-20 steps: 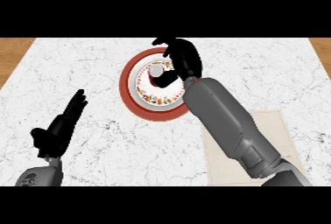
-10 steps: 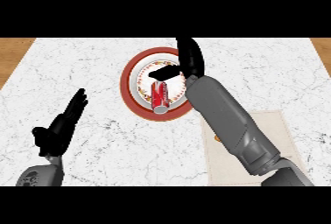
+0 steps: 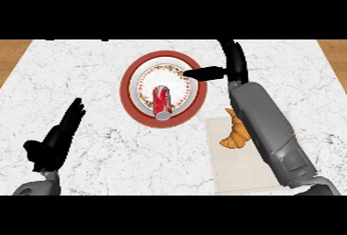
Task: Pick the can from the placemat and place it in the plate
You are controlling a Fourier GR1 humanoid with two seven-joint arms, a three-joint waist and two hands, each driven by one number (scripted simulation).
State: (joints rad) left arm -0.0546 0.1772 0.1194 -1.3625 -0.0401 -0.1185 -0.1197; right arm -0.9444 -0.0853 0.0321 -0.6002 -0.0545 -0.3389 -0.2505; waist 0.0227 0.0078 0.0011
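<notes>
One can (image 3: 161,100), and it's in the plate (image 3: 129,85), not on the placemat (image 3: 237,176). It lies on its side on the plate's near half, with its long axis running near-to-far in the head view and the silver end toward the robot, close to the near rim.

Right hand (image 3: 235,64) sits to the right of the plate and a bit farther out than the can. Fingers (image 3: 230,48) are straight and grasping nothing. The thumb (image 3: 203,72) points left, and its tip shows over the plate's right rim. There's a clear gap between thumb and can. Height above the plate can't be read from this angle.

Left hand (image 3: 58,137) rests open at lower left on the tabletop (image 3: 81,69) side, well apart from the plate, so the right hand is much nearer.

My read: the place step looks done. What's left is pulling the right hand out, up and to the right, away from the can. A can on its side could roll across its axis, left or right, so the thumb shouldn't sweep left.

A croissant (image 3: 236,135) is on the placemat, just beside the right forearm.
</notes>
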